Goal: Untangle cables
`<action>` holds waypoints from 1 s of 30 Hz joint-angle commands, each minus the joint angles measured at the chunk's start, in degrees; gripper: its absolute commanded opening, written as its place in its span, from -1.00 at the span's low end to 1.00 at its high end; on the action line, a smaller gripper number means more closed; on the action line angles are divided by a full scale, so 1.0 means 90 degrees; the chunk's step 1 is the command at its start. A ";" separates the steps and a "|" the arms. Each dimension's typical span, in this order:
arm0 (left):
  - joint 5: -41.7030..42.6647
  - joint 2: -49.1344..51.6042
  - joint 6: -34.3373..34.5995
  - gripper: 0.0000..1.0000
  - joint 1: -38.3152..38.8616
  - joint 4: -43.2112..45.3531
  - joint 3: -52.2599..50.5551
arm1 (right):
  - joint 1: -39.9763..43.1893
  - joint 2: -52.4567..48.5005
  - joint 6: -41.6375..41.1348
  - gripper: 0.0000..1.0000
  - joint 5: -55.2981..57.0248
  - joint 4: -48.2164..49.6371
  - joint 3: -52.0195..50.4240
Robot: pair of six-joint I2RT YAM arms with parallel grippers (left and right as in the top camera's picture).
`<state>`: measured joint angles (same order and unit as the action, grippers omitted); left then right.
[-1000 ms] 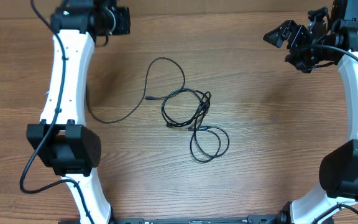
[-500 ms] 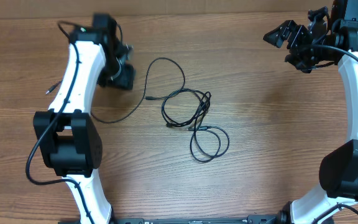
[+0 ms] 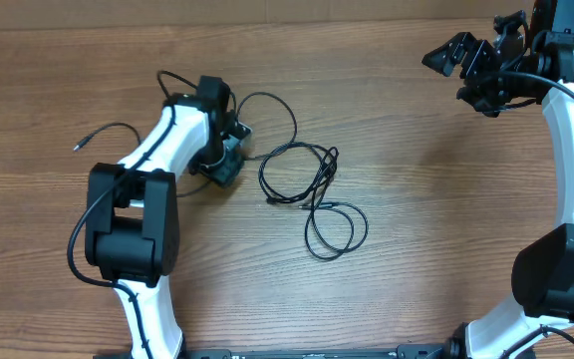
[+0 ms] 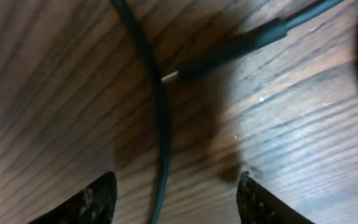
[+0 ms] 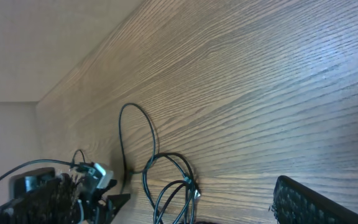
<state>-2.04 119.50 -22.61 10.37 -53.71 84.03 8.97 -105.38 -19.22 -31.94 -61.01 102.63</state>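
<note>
The cables [image 3: 302,178] lie as thin black cords in a loose tangle at the table's middle, with one loop [image 3: 335,229] toward the front and one strand arcing back [image 3: 267,97]. My left gripper [image 3: 229,160] is low over the tangle's left side. In the left wrist view it [image 4: 176,202] stands open, with a strand [image 4: 159,124] running between its fingertips [image 4: 98,200] and a plug end [image 4: 229,47] just ahead. Back right, my right gripper [image 3: 463,78] hangs open and holds nothing. Its wrist view shows the cables [image 5: 166,180] far below.
A thin cord end [image 3: 88,138] lies on the wood left of the left arm. The left arm [image 3: 172,135] stretches from the front left across to the tangle. Bare wooden tabletop [image 3: 436,219] lies between the cables and the right arm.
The left arm swung from the back left corner down to the left side of the cables, and its gripper went from shut to open. The right arm stayed still.
</note>
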 commanded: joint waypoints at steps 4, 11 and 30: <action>-0.0801 0.0024 -0.0107 -0.02 -0.0044 0.0488 -0.0532 | 0.0005 0.0206 0.0066 1.00 0.0046 0.0027 0.0058; -0.0413 0.0027 -0.0044 -0.91 -0.0277 0.0835 -0.1035 | 0.0005 0.0206 0.0066 1.00 0.0046 0.0027 0.0058; -0.1547 -0.0007 0.2946 -0.92 -0.0651 0.0464 0.1207 | 0.0005 0.0206 0.0068 1.00 0.0046 0.0027 0.0058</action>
<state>-16.56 119.81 -3.36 4.73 -48.36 85.97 8.97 -105.38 -19.22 -31.94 -60.97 102.63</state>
